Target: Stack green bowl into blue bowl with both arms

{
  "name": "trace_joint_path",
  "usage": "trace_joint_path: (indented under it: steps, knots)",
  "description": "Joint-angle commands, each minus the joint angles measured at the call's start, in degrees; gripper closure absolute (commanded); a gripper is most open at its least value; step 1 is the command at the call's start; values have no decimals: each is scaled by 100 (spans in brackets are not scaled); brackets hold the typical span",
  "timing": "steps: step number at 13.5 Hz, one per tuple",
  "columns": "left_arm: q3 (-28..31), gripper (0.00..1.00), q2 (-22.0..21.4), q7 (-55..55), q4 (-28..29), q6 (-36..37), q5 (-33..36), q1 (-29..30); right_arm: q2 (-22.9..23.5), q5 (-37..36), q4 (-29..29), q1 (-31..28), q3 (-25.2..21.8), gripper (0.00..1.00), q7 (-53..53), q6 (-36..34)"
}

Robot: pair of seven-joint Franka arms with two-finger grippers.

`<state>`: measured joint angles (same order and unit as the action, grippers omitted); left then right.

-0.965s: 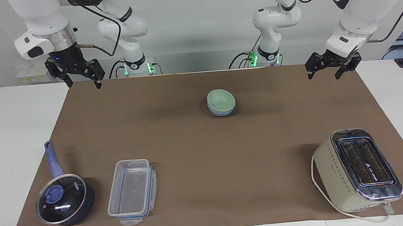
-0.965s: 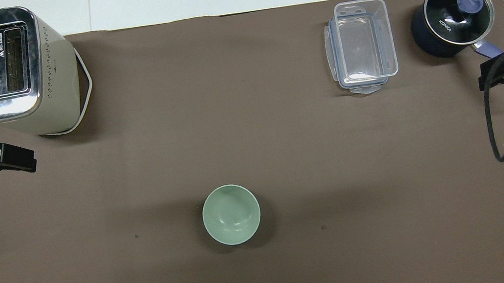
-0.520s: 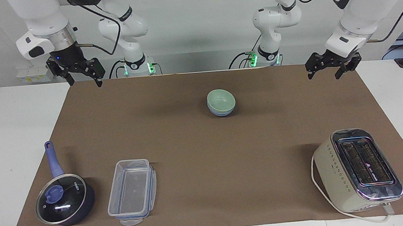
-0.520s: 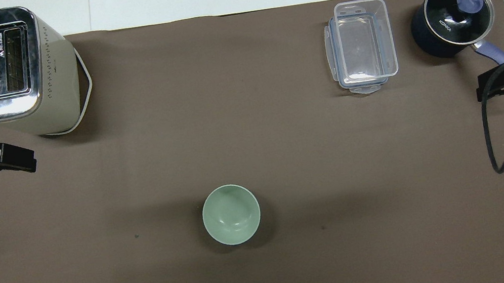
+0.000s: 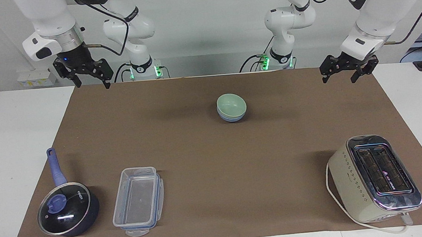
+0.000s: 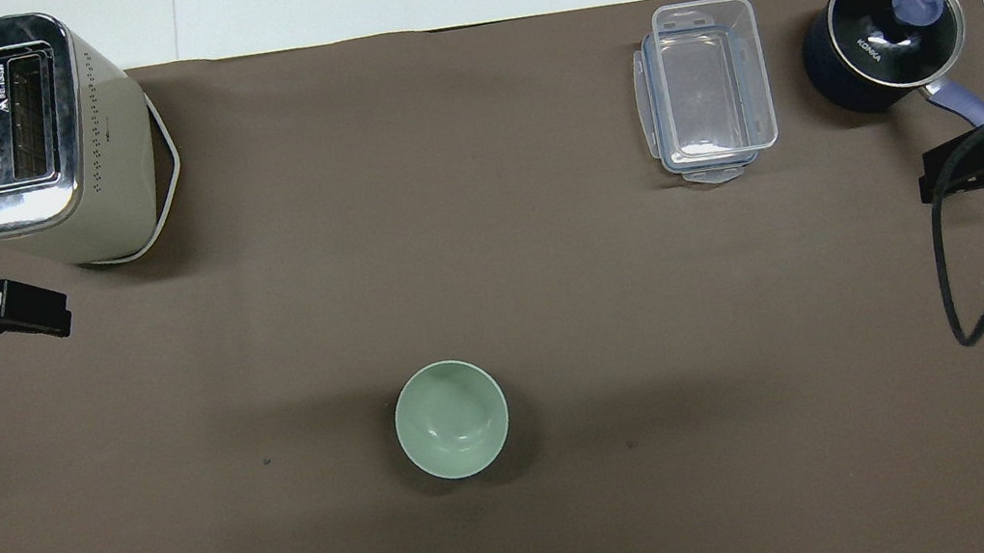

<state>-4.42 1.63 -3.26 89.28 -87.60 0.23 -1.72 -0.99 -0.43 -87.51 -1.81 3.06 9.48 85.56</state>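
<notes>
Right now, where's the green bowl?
The green bowl sits nested in the blue bowl on the brown mat, nearer the robots than the toaster.

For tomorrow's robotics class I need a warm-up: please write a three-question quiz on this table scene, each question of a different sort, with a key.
1. True or false: the pale mint-green plastic bowl sits nested in the light periwinkle-blue bowl.
2. Which thing stands at the left arm's end of the table?
A. the cream and chrome two-slot toaster
B. the dark blue lidded saucepan
C. the clear rectangular plastic container
3. Fill in: the left pincer and the right pincer both hang in the air with their fingers ____ , holding nothing.

Key
1. True
2. A
3. open
</notes>
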Motion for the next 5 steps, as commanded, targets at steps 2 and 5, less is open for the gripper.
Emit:
trace_joint_path:
  steps: [2, 5]
  knots:
    - [-15, 0, 21, 45, -69, 112, 91, 14, -139, 131, -187, -47, 36, 0, 1, 136]
    - [-15, 0, 21, 45, -69, 112, 91, 5, -139, 131, -187, -47, 36, 0, -34, 136]
